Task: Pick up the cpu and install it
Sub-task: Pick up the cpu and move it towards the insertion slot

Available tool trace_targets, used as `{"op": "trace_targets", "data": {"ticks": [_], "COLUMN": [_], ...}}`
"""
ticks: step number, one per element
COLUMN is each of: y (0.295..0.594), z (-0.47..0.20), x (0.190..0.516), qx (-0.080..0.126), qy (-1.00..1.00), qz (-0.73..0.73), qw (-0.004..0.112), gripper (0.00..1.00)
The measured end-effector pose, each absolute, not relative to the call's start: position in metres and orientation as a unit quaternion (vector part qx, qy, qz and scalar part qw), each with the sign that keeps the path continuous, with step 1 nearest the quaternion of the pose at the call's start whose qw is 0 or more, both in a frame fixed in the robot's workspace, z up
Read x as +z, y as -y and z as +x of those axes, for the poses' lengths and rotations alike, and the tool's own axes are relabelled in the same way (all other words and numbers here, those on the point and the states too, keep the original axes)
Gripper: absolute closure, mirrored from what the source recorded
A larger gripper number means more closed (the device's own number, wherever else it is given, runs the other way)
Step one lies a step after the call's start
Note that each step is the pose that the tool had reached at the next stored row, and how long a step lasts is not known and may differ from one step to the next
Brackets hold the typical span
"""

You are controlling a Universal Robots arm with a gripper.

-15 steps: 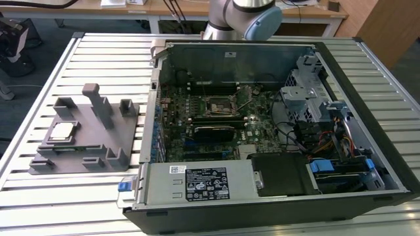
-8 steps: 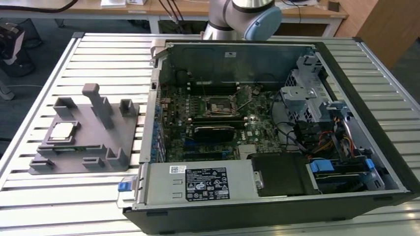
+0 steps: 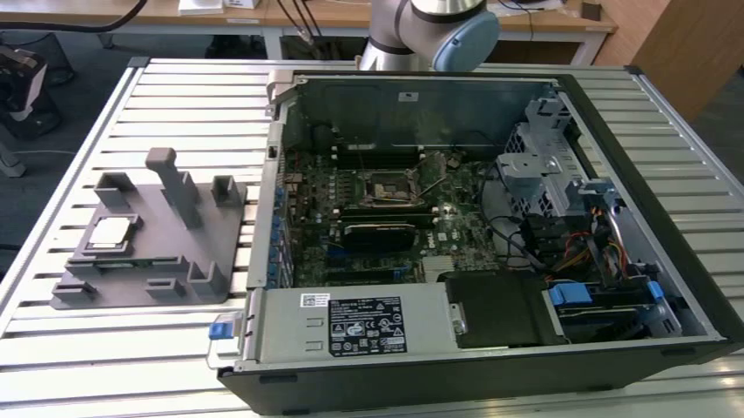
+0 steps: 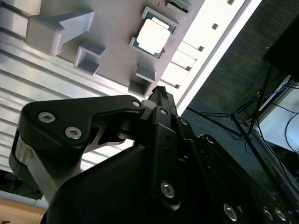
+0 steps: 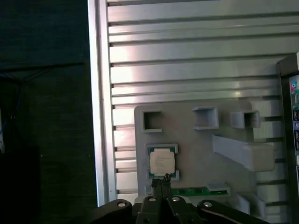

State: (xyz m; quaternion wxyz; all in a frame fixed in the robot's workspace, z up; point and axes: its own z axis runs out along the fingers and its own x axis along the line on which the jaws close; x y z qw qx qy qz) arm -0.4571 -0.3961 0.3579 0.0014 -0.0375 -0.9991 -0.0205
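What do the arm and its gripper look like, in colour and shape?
The arm is a silver-grey tube with a round light-blue cap on its joint. The gripper is matte black, built of flat rounded links joined by silver screws, and it narrows toward the tip. A grey metal ring sits behind the links in the second wrist view.

I see a slatted metal table (image 3: 139, 357) carrying two things. A grey holder block (image 3: 198, 252) sits toward the exterior view's left, and just beside it an open computer case (image 3: 465, 383) lies on its side.
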Motion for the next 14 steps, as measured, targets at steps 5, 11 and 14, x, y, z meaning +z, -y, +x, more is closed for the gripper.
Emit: {"op": "trace_targets", "data": {"ticks": [5, 11, 14], "y": [0.3971, 0.4034, 0.4049], "z": [-0.4578, -0.4579, -0.4579], "x": [0.3537, 0.3509, 0.3506], "qx": [-0.016, -0.015, -0.015], "qy": [0.999, 0.999, 0.999], "qz": [-0.037, -0.036, -0.036], "qw": [0.001, 0.001, 0.001], "gripper": [0.89, 0.89, 0.89]}}
